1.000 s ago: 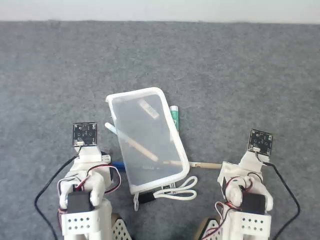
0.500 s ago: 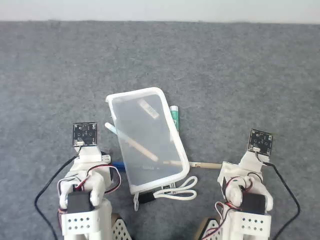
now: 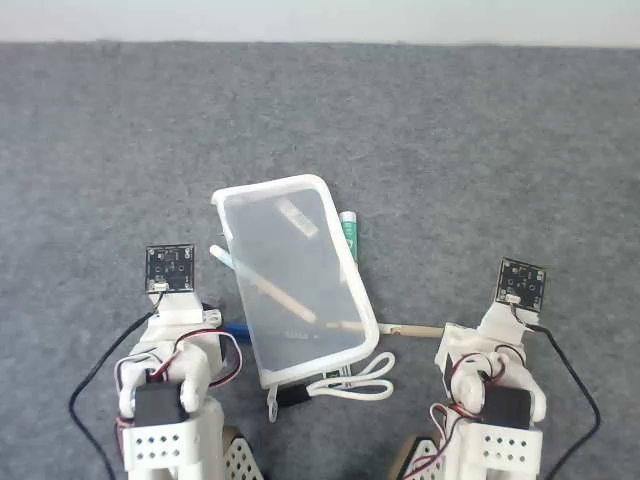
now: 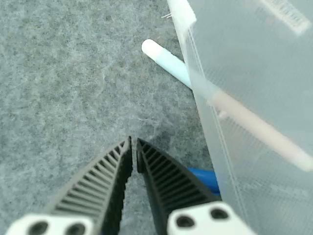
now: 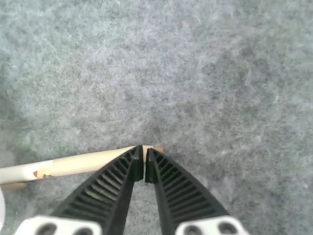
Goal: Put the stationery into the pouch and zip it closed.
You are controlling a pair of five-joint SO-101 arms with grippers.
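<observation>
Grey felt tabletop (image 3: pixel 480 150), with a translucent pouch (image 3: pixel 268 187) lying flat between the two arms.

Through its wall I can see a pale stick (image 3: pixel 283 296) and a white strip (image 3: pixel 297 217); inside or underneath, I cannot tell. On the left arm's side a pale blue pen (image 4: pixel 166 61) and a blue pen (image 4: pixel 203 178) poke out from the pouch's edge. A green marker (image 3: pixel 349 235) lies at the right edge. The left gripper (image 4: pixel 133 143) is clenched on nothing beside the pouch. The right gripper (image 5: pixel 144 149), fingers pressed together and empty, sits over the end of a wooden pencil (image 5: pixel 73 166).
</observation>
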